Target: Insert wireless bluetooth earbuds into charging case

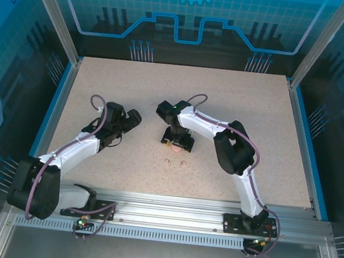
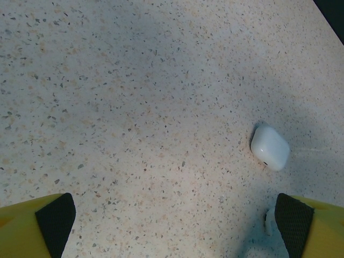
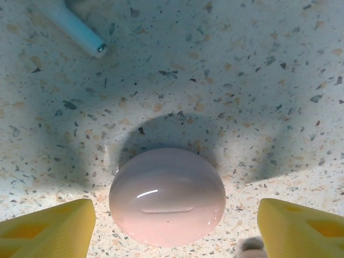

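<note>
**Right end effector poised around a shut pink case**

The right end effector [image 1: 178, 142] hangs low over the middle of the counter [image 1: 103, 85]. Its jaws stand apart, one on each side of the pink case [image 3: 167, 196], with a gap on both sides and nothing gripped. The case lies flat with its lid down. Just nearer on the counter lie two earbuds [image 1: 168, 162], side by side and outside any case. In the right wrist view one pale earbud stem shows beyond the pink case.

The step in hand looks like taking hold of the pink case. The next move calls for closing squarely on its rounded sides without letting it slip, then raising the lid before any earbud goes in.

The right arm rises from its near-right base and bends sharply at the elbow. It runs left and turns its wrist down.

The left arm stretches from the near-left base toward the centre. The left end effector [image 2: 174, 228] is wide apart and holds nothing. A shut white case [image 2: 270, 147] lies on the counter just ahead of it.
</note>
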